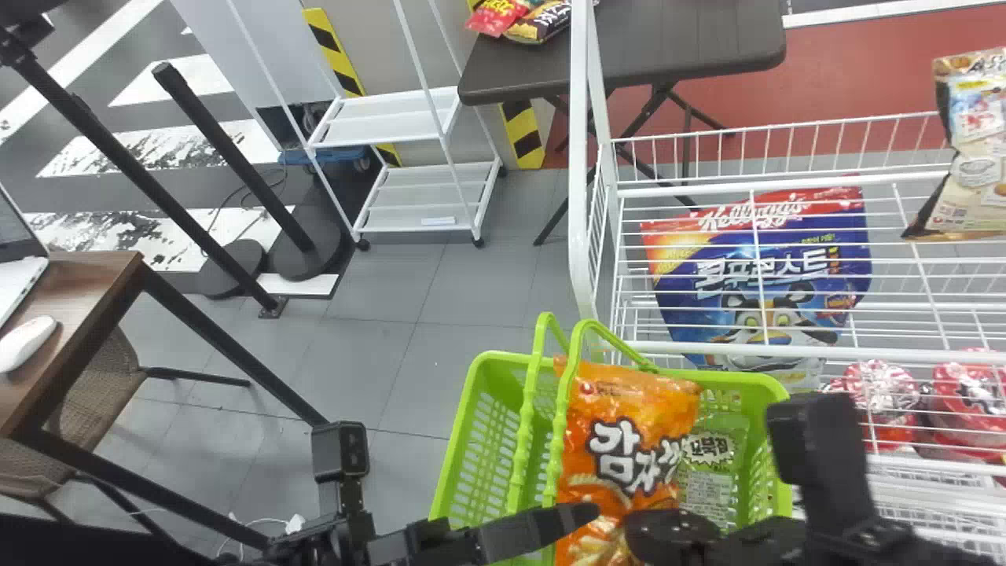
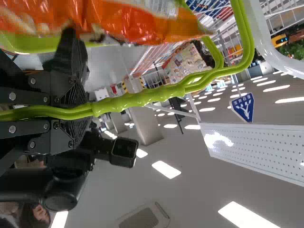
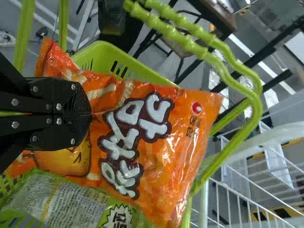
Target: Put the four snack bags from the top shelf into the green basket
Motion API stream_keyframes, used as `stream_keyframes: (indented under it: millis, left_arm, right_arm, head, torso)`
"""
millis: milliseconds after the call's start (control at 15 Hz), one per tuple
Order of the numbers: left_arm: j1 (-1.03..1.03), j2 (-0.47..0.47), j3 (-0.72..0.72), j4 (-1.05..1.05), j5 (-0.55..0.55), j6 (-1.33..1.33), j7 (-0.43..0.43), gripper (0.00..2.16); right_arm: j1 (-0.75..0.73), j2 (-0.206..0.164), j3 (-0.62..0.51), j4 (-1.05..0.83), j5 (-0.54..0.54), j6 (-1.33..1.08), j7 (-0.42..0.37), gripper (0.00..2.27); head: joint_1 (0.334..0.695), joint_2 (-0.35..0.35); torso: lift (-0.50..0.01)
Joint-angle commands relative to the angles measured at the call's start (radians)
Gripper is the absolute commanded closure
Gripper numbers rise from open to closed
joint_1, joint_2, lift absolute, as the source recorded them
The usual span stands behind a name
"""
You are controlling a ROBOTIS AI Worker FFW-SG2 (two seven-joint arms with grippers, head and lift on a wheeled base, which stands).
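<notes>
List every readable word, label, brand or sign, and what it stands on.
"감자깡" on the orange snack bag.
"꼬북칩", small and slightly uncertain, on the green snack bag.
"Kellogg's" and "콘푸로스트" on the blue bag.
Too small or blurred: print on the beige bag, lettering on the blue sign, all other print.

Shop-like space, perhaps mock store inside lab or office; exact kind uncertain. Retail signs: white wire-mesh shelf rack (image 1: 580, 157) at right, holding large blue-and-red cereal bag (image 1: 680, 287); green plastic shopping basket (image 1: 503, 358) with two looped handles, near. More bright snack packs (image 1: 538, 23) on dark folding tabletop (image 1: 692, 47), far. Office or lab signs: brown wooden desk (image 1: 102, 275) at left with white computer mouse (image 1: 26, 343), yellow-and-black striped tape (image 1: 338, 51), bright rectangular ceiling lights (image 2: 166, 169).
</notes>
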Motion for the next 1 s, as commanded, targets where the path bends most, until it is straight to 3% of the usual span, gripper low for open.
stream_keyframes:
  millis: [0, 133, 200, 267, 333, 600, 733, 933]
  left_arm:
    - [0.002, 0.0, 0.0, 0.0, 0.0, 0.0, -0.001, 2.15]
    - [0.003, -0.002, -0.002, 0.0, 0.0, 0.0, -0.001, 2.15]
    - [0.005, 0.0, -0.002, 0.0, 0.002, 0.0, -0.002, 2.15]
    - [0.007, 0.0, -0.002, 0.0, 0.002, 0.0, -0.002, 2.15]
    - [0.007, 0.001, 0.002, 0.0, 0.002, 0.0, -0.002, 2.15]
    - [0.0, 0.003, -0.003, 0.003, 0.002, 0.0, -0.002, 2.15]
    - [-0.001, 0.004, -0.003, 0.006, 0.005, 0.0, -0.004, 2.15]
    - [-0.001, 0.006, -0.002, 0.01, 0.008, 0.0, -0.007, 2.15]
  right_arm:
    - [-0.093, 0.005, 0.086, 0.17, 0.002, -0.179, -0.005, 2.25]
    - [-0.18, 0.012, 0.149, 0.298, -0.019, -0.274, -0.004, 2.09]
    - [-0.203, 0.015, 0.162, 0.337, -0.042, -0.277, -0.004, 1.52]
    - [-0.206, 0.017, 0.16, 0.341, -0.054, -0.253, -0.004, 0.43]
    - [-0.206, 0.014, 0.155, 0.332, -0.056, -0.201, -0.004, 0.0]
    - [-0.122, -0.011, 0.031, 0.128, -0.102, 0.054, 0.015, 0.05]
    - [-0.071, -0.037, -0.073, 0.019, -0.096, 0.057, 0.015, 0.05]
    - [-0.048, -0.043, -0.274, -0.042, -0.056, 0.094, 0.015, 0.05]
  head:
    - [0.695, 0.35]
    - [0.695, 0.35]
    - [0.695, 0.35]
    - [0.695, 0.35]
    - [0.695, 0.35]
    - [0.695, 0.35]
    - [0.695, 0.35]
    - [0.695, 0.35]
  torso:
    - [-0.001]
    - [-0.001]
    - [-0.001]
    - [-0.001]
    - [-0.001]
    - [-0.001]
    - [-0.001]
    - [-0.001]
